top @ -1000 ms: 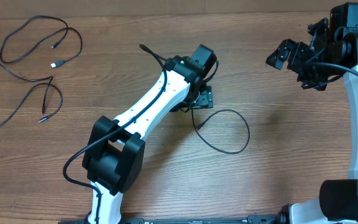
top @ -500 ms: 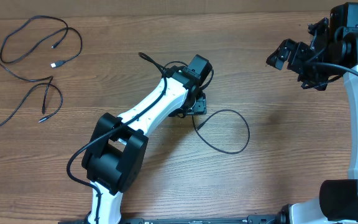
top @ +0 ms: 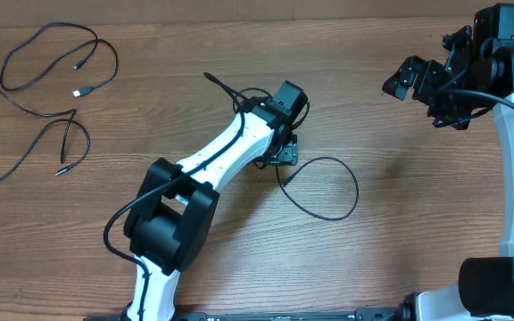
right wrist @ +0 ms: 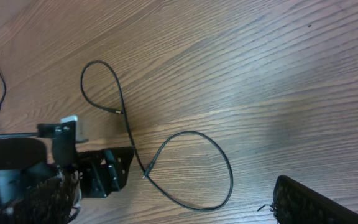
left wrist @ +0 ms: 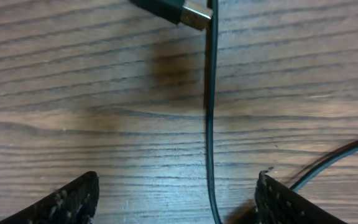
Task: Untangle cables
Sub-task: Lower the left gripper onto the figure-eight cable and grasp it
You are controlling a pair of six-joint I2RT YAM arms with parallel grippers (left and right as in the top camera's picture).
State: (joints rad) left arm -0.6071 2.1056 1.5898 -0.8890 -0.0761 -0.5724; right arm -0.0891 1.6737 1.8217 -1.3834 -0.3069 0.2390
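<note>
The left claw [left wrist: 176, 198] gapes wide astride the looped cable [left wrist: 209, 124] on the bench [top: 400, 187], a silver-tipped plug [left wrist: 190, 11] beside it cut off at the frame edge, while the right claw [right wrist: 173, 199], also wide, hangs well apart and the other cables [top: 52, 53] lie far left.

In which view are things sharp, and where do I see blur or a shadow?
Overhead: even light, all sharp. Left wrist: wood grain sharp, the silver-tipped plug a little soft with a dark patch below it, the left claw's fingers blurred. Right wrist: the cable loop clear, the right claw's fingers blurred.
</note>
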